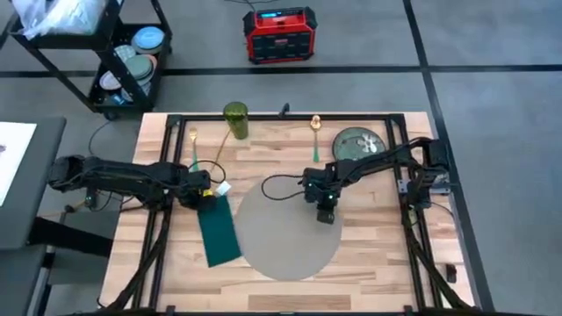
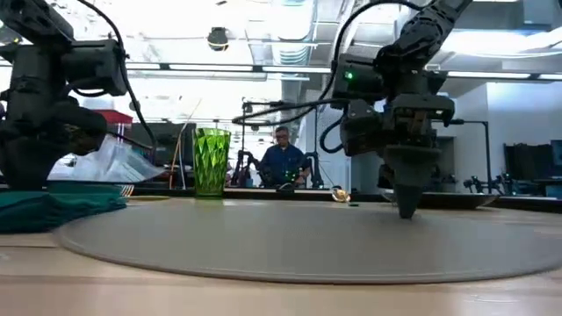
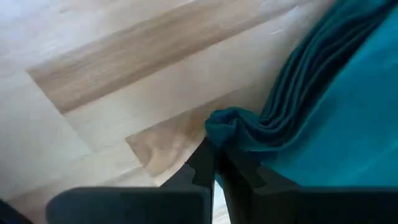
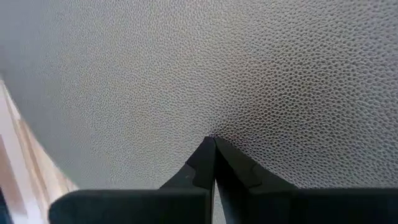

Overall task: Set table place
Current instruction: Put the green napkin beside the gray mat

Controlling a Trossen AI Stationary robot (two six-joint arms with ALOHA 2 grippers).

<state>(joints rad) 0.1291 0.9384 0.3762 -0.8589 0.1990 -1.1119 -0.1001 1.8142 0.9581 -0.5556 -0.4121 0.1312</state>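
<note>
The round grey place mat (image 1: 285, 230) lies flat in the middle of the wooden table (image 1: 378, 250). A dark green cloth (image 1: 219, 232) lies along the mat's left side, its far end bunched up. My left gripper (image 1: 209, 195) is shut on that bunched end. Over the mat's far right part, my right gripper (image 1: 325, 214) points straight down, shut, with its tips on the mat (image 2: 307, 241). In the right wrist view the pebbled mat (image 4: 249, 74) fills the picture. My left gripper pinches the cloth's bunched far end (image 3: 225, 126) between its two fingers, several folds together. The fingers come in low from the table's left. The rest of the cloth lies on the table. My right gripper presses its shut fingertips (image 4: 211, 144) down on the mat's top surface (image 2: 406, 219) from above. The mat lies flat on the table.
A green glass (image 1: 234, 120) stands at the far edge, with a gold-headed utensil (image 1: 193, 140) to its left and another (image 1: 314, 125) to its right. A dark green plate (image 1: 358, 143) sits at the far right. A person (image 2: 283, 158) sits beyond the table.
</note>
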